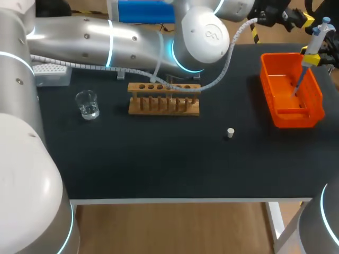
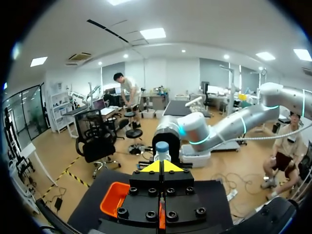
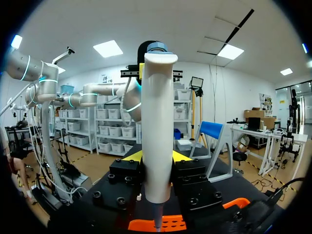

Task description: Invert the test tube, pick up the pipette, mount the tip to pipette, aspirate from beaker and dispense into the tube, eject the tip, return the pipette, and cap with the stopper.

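A robotics lab bench: the black table [image 1: 159,169] carries a wooden test tube rack [image 1: 164,100], a glass beaker [image 1: 87,104] at its left, a pipette [image 1: 312,50] far right, and a silver robot arm [image 1: 95,34] stretches across the far side

Head view high behind the table [image 1: 159,159]; wrist views level, close, outward; orange bin [image 1: 291,119] common.

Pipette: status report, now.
Right jaws shut on pipette, held over orange bin. Left jaws shut, just left of its blue top. Nothing in the way.
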Robot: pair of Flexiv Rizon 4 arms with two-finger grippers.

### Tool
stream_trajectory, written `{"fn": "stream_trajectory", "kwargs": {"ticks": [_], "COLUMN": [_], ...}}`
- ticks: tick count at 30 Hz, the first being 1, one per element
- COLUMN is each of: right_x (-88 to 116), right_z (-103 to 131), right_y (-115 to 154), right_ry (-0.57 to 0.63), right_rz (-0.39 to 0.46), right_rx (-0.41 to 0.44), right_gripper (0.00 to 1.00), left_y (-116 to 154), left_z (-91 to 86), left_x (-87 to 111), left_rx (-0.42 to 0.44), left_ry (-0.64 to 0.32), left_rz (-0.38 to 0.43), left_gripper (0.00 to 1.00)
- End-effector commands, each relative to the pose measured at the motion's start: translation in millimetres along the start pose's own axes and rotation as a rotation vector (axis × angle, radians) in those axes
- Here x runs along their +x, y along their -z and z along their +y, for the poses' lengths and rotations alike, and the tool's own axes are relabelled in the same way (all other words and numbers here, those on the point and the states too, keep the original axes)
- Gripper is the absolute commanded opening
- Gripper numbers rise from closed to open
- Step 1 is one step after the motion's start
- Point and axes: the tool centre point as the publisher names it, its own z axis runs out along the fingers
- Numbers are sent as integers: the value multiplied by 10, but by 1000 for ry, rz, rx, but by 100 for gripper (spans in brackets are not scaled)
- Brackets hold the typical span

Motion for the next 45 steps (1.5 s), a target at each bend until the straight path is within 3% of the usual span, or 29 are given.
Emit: {"fn": "stream_trajectory", "kwargs": {"ticks": [1, 17, 45], "right_x": [-10, -10, -10], "right_z": [-2, -2, -2], "right_y": [17, 17, 17], "right_ry": [0, 0, 0], "right_rz": [5, 5, 5], "right_rx": [0, 0, 0], "right_gripper": [0, 0, 0], "left_y": [-77, -206, -286], "left_z": [-20, 17, 188], "left_x": [-17, -25, -61], "left_rx": [6, 58, 41], "left_ry": [-5, -18, 11], "left_rz": [5, 25, 45], "left_gripper": [0, 0, 0]}}
